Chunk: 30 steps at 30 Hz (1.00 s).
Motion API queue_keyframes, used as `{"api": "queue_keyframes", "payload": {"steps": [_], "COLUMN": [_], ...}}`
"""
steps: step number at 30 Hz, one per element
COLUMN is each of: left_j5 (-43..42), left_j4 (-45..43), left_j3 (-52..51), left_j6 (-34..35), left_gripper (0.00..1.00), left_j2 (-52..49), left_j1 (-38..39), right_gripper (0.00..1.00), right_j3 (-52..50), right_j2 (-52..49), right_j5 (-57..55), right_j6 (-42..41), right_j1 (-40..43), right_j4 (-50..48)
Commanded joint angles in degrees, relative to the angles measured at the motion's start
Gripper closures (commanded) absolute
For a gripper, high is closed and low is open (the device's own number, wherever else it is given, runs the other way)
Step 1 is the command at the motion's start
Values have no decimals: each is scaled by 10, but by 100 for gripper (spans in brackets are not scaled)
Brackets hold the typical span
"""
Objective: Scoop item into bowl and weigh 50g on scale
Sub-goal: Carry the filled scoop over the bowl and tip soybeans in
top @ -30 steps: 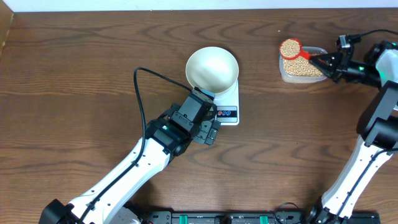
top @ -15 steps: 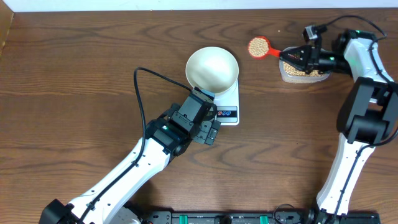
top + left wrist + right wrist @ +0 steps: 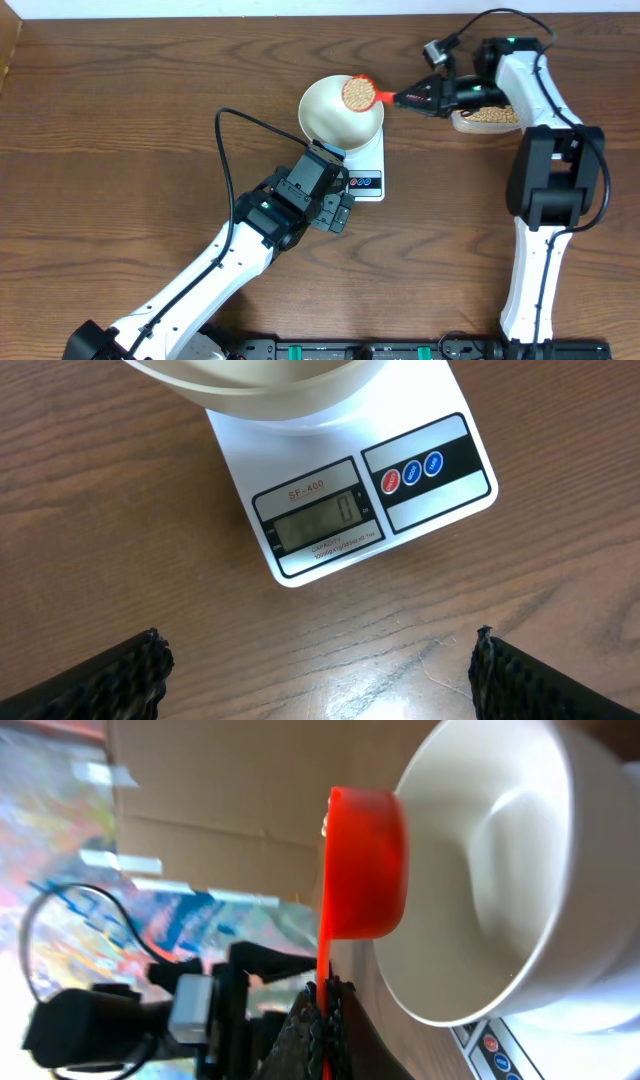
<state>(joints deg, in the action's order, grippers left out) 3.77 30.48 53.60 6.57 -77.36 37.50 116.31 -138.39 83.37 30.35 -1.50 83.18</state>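
The cream-white bowl (image 3: 335, 112) stands on the white scale (image 3: 366, 170); the bowl looks empty. My right gripper (image 3: 418, 98) is shut on the handle of a red scoop (image 3: 359, 93) heaped with tan beans, held level over the bowl's right rim. In the right wrist view the scoop (image 3: 365, 862) sits beside the bowl (image 3: 500, 870), its handle pinched between my fingers (image 3: 318, 1020). My left gripper (image 3: 338, 212) is open and empty, low over the table in front of the scale. In the left wrist view the scale (image 3: 360, 500) has its grey display facing me; my gripper (image 3: 320, 670) is wide open.
A clear plastic tub (image 3: 487, 118) holding more beans sits at the back right, behind my right gripper. The left arm's black cable (image 3: 225, 150) loops over the table left of the scale. The right arm's column rises at the right side.
My right gripper has carried the loaded scoop leftward from the tub to above the bowl's right rim. The left arm has not moved.
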Motion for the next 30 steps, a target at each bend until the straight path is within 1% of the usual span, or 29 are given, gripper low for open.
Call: {"api": "queue_keyframes", "payload": {"steps": [1, 7, 10, 24, 30], "left_j5": [1, 1, 1, 1, 1], "left_j4": [1, 1, 1, 1, 1], "left_j3": [1, 1, 1, 1, 1], "left_j6": [-5, -5, -5, -5, -5], "left_gripper": [3, 3, 3, 3, 3], "left_j2": [-1, -1, -1, -1, -1], "left_j1": [-2, -2, -2, -2, -2], "right_gripper": [99, 99, 99, 99, 99], "right_j3": [14, 16, 22, 123, 146], "right_j2": [-9, -9, -9, -9, -9], "right_j5": [-26, -109, -147, -309, -334], "right_j6": [-8, -110, -143, -227, -231], "right_j1": [-19, -38, -51, -86, -94], "right_j4": [-9, -82, -106, -116, -108]}}
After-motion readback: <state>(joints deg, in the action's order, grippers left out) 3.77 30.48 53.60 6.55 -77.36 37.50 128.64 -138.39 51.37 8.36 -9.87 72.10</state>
